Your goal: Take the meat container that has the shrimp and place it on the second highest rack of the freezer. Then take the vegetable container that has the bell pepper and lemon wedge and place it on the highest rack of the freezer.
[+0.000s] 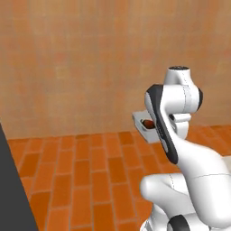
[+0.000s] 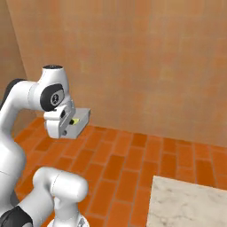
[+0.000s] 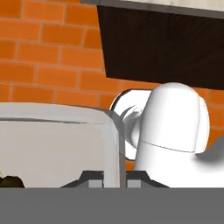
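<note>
1. Left base view: you've got the arm folded up in front of the tan wall (image 1: 81,58), w/ the vegetable container (image 1: 143,121) held up off the brick floor (image 1: 85,176), just beside the arm's forearm on its left. Only the tray's left end shows past the arm. The bell pepper (image 1: 147,122) sits inside it as a small dark red blob, right against the arm's edge. A dark panel (image 1: 13,189) runs along the frame's lower left, well apart from the arm.

2. Right base view: the same vegetable container (image 2: 76,122) sticks out from the arm's wrist to the right, tilted a bit, above the floor (image 2: 128,173). The lemon wedge (image 2: 75,120) shows as a yellow speck on the tray's near side, close to the wrist. The tool itself is hidden behind the wrist block here. A marble desk (image 2: 190,204) corner sits lower right, well apart from the arm.

3. Hand view: the tray's pale wall (image 3: 57,140) fills the lower left, w/ its rim edge running down between the two fingertips (image 3: 92,181) at the bottom. So the tool (image 3: 114,180) is pinching the tray's wall, tips pressed on either side of it. A dark bit at the far lower left inside the tray – can't tell what. Brick floor (image 3: 48,57) shows behind, plus a dark cabinet face (image 3: 162,48) under a pale top edge, upper right.
</note>
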